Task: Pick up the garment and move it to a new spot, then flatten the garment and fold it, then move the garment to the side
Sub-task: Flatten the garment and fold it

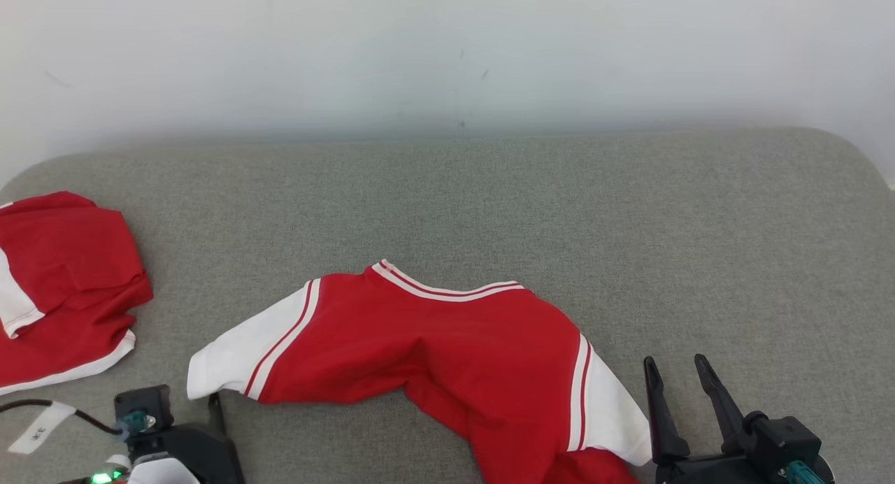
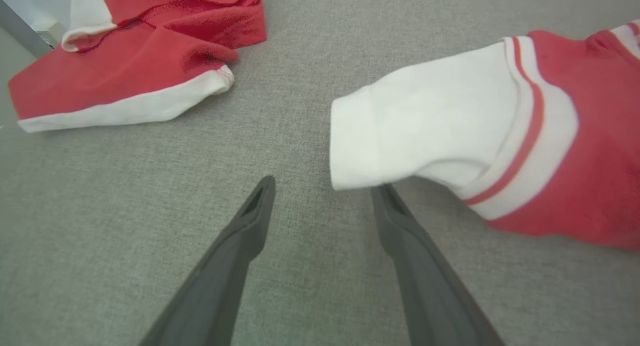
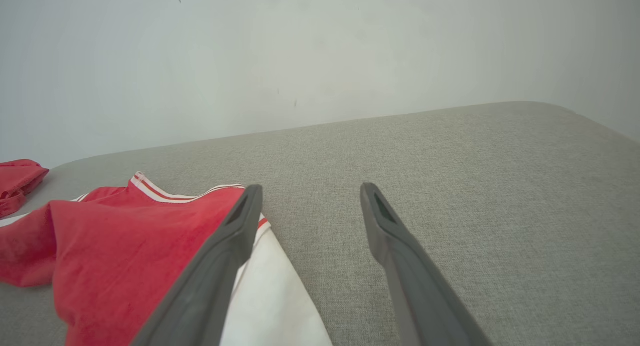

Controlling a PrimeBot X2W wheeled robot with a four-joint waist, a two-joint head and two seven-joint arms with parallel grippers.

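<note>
1. Overall, the grey padded surface (image 1: 447, 204) spanned the work area and ended at a pale wall (image 1: 447, 50).
2. The garment (image 1: 447, 344), red with white sleeves, lay crumpled at the near middle of that surface. Its striped neckline (image 1: 447, 288) faced the wall and its lower part ran past the bottom edge of the head view.
3. A second red garment (image 1: 63, 281) lay bunched at the far left, well apart from the first.
4. The right gripper (image 1: 675, 361) stood just beside the right sleeve (image 1: 615, 414), jaws parted and empty. In its wrist view one finger overlapped the red cloth, but contact could not be confirmed.
5. The left gripper (image 2: 322, 186) was likewise spread and held nothing. One fingertip sat at the cuff edge of the left sleeve (image 2: 420, 116).
6. Judged from this layout, the step in hand was a one-handed grasp of the left sleeve. To do it well:
   - The left gripper would need its lower finger slid under the cloth so that a full layer sat between the jaws.
   - Grasping at the sleeve seam, not the bare cuff, would probably let the body hang straighter.
   - The left arm should rise smoothly, since uneven lifting risked dragging and added twist.
   - The left arm's path should avoid the second red garment.
</note>
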